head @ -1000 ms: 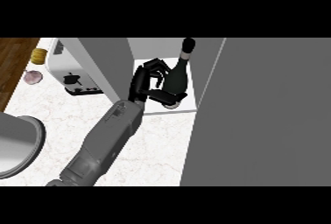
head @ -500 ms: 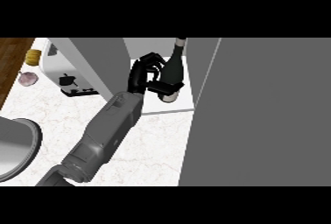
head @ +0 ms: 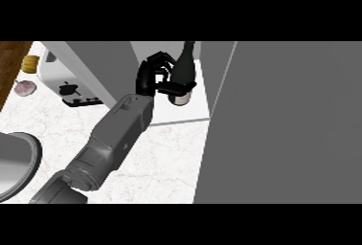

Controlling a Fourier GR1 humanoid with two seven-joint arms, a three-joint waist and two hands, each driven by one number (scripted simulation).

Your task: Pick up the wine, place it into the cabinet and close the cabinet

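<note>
My left hand (head: 157,72) is curled round the wine bottle (head: 185,67). The fingers wrap its dark body from the left and the thumb crosses underneath, near the base. I hold it low and at mid-body so the neck stays free and points up and away from me, towards the back of the cabinet. That way the base can go down first.

The bottle is already inside the cabinet opening, over the white cabinet floor (head: 194,112) and close to its middle. The base shows below my thumb, but I would only guess that the bottle sits at the floor or just above it. I judge the placing step nearly done. What it needs next is for the base to settle flat before my fingers spread, because a tall, narrow bottle tips easily if it is let go at a lean.

My forearm (head: 117,139) runs back from the opening across the pale marble desk (head: 163,167) towards the lower left. It passes between the cabinet's grey left-hand panel (head: 96,62) and the big grey cabinet door (head: 283,119). The door stands swung out on the right, close beside the bottle. It has to be shut afterwards, so my arm must clear the opening first.

Further left on the desk, right beside the cabinet's left-hand panel, stands a small white appliance (head: 60,79). My right hand does not show.
</note>
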